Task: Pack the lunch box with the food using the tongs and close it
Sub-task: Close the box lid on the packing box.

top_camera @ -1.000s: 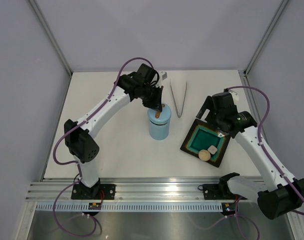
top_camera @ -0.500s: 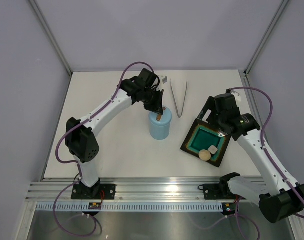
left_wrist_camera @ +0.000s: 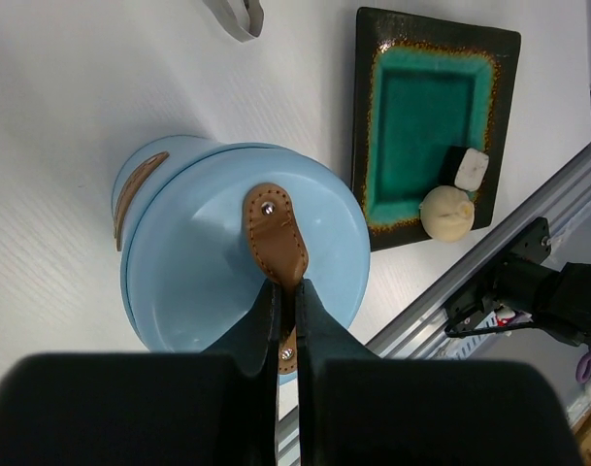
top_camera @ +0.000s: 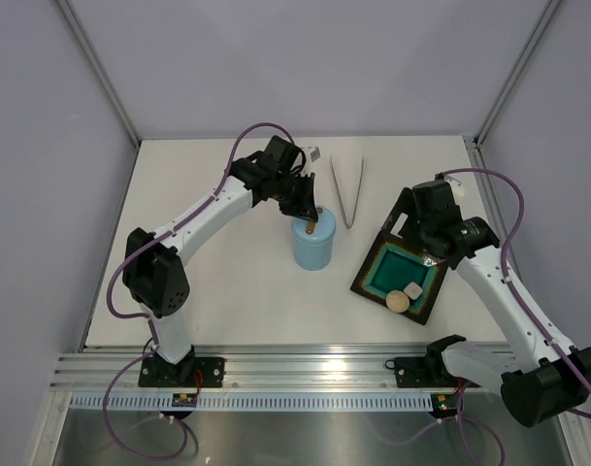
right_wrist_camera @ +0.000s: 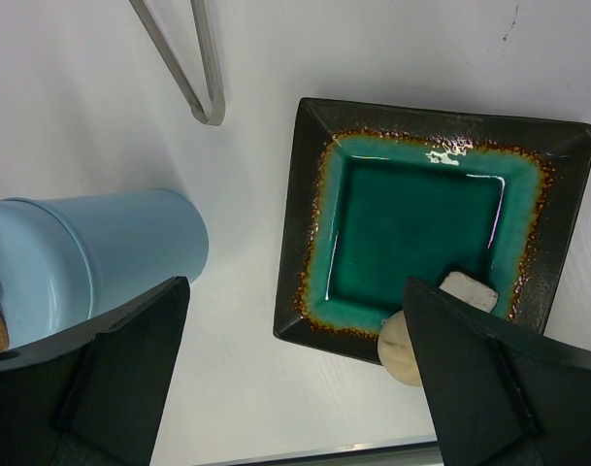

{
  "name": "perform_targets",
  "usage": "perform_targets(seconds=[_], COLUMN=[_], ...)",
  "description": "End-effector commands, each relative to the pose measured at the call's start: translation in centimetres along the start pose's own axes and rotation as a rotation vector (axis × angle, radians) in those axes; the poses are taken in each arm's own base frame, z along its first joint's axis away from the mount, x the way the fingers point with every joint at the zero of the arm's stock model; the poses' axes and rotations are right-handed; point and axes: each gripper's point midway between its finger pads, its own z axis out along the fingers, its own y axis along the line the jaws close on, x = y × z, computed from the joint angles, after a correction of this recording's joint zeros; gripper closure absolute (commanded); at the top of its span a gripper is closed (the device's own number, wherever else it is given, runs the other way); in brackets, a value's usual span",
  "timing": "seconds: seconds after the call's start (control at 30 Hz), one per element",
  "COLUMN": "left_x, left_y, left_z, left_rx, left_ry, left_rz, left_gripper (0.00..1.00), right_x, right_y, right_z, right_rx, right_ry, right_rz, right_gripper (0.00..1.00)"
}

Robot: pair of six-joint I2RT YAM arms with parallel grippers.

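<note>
The light blue lunch box (top_camera: pixel 311 250) stands mid-table with its flat blue lid (left_wrist_camera: pixel 208 262) on top. My left gripper (top_camera: pixel 308 216) reaches down from behind and is shut on the lid's brown tab (left_wrist_camera: pixel 276 228). To the right lies the dark teal-centred plate (top_camera: pixel 365 278), holding the food: a beige bun (top_camera: pixel 398 300) and a white cube (top_camera: pixel 410 288). My right gripper (right_wrist_camera: pixel 295 374) hovers open over the plate's far edge, holding nothing. The silver tongs (top_camera: pixel 348 189) lie flat behind the plate.
An aluminium rail (top_camera: pixel 305 374) runs along the table's near edge with both arm bases on it. Grey walls and slanted frame posts close in the back and sides. A purple cable loops above the left arm.
The left gripper, still pinching the lid's tab, has moved down slightly. The lunch box has edged a little right. The right arm has barely moved.
</note>
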Motion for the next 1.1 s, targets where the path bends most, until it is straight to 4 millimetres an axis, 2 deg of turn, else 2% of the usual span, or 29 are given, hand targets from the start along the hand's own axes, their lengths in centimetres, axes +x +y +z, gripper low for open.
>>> perform_targets(seconds=[0.0,0.2,0.47,0.57,0.73,0.77,0.8,0.83,0.87,0.97,1.07], left_x=[-0.9,-0.9,-1.4,-1.3,-0.3,0.0,0.2,0.3,0.6,0.7,0.6], left_y=[0.1,1.3,0.8,1.3,2.1,2.3,2.5,2.5,2.7,3.0,3.2], left_z=[-1.2,-1.2,-1.6,-1.6,-0.8,-0.5,-0.3,-0.3,-0.1,0.0,-0.2], left_rx=[0.023,0.016,0.044,0.025,0.023,0.022,0.020,0.020,0.024,0.029,0.025], left_ry=[-0.062,-0.088,-0.105,-0.104,-0.092,-0.092,-0.087,-0.087,-0.078,-0.077,-0.084], left_rz=[-0.065,-0.115,-0.122,-0.123,-0.151,-0.152,-0.162,-0.166,-0.174,-0.187,-0.188], left_gripper=[1.00,1.00,1.00,1.00,1.00,1.00,1.00,1.00,1.00,1.00,1.00], right_x=[-1.3,-1.3,-1.4,-1.6,-1.4,-1.0,-1.8,-0.9,-1.0,-0.4,0.0], right_y=[0.7,1.0,1.5,3.7,8.9,9.6,10.7,12.1,13.4,15.7,17.0], right_z=[-0.1,0.2,0.1,-0.4,-1.6,-1.1,-1.6,-2.1,-2.0,-1.4,-0.5], right_rx=[-0.021,-0.029,-0.048,-0.159,-0.365,-0.365,-0.378,-0.404,-0.419,-0.417,-0.406], right_ry=[-0.037,-0.036,-0.028,-0.020,0.044,0.062,0.035,0.049,0.055,0.073,0.105], right_rz=[0.006,0.008,0.003,-0.016,-0.076,-0.102,-0.129,-0.170,-0.193,-0.257,-0.280], right_gripper=[0.02,0.02,0.02,0.05,0.10,0.10,0.10,0.09,0.09,0.09,0.09])
